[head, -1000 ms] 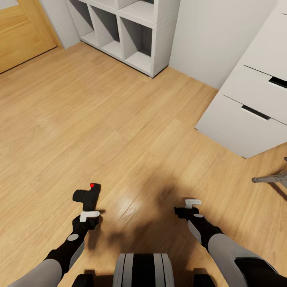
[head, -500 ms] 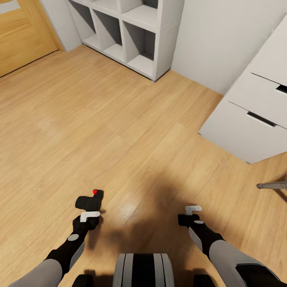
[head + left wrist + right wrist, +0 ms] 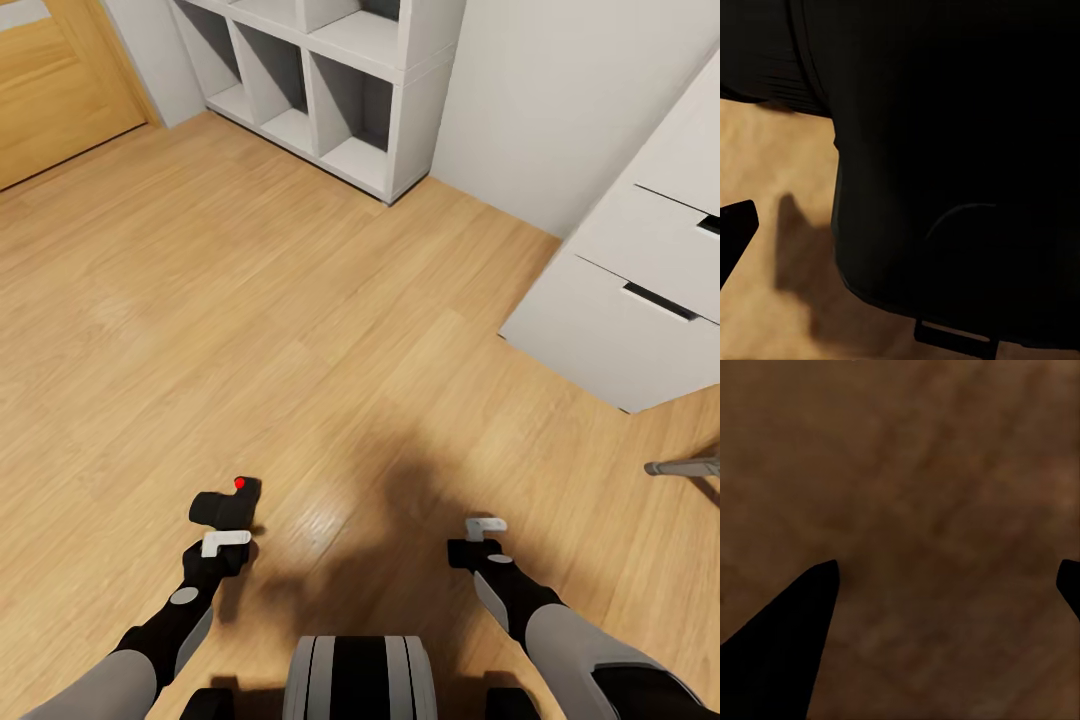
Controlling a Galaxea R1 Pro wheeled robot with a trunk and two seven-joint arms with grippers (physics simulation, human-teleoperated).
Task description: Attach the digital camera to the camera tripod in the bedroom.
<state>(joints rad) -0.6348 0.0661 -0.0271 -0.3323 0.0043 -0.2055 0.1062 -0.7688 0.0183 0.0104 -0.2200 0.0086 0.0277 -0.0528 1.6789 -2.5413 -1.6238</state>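
In the lower left of the head view, the left end effector is open at the small black chunky-bodied digital camera, whose red dot faces up and whose lens points toward the left of the frame; it rests on the light wood plank floor. In the left wrist view the camera's dark body looms close in front of the lens, with wood floor and a shadow beyond it. In the lower right of the head view, the right end effector holds nothing, and in the right wrist view its two dark fingertips stand wide apart over shadowed brown floor, so it is released. At the right edge of the head view, about two thirds of the way down, a grey metal bar with a black tip pokes into the frame; it may be a leg of the camera tripod, though too little of it shows to be sure. A white open-cubby shelf unit stands at the upper middle, a white chest of drawers with dark slot handles at the upper right, and a wooden door at the upper left
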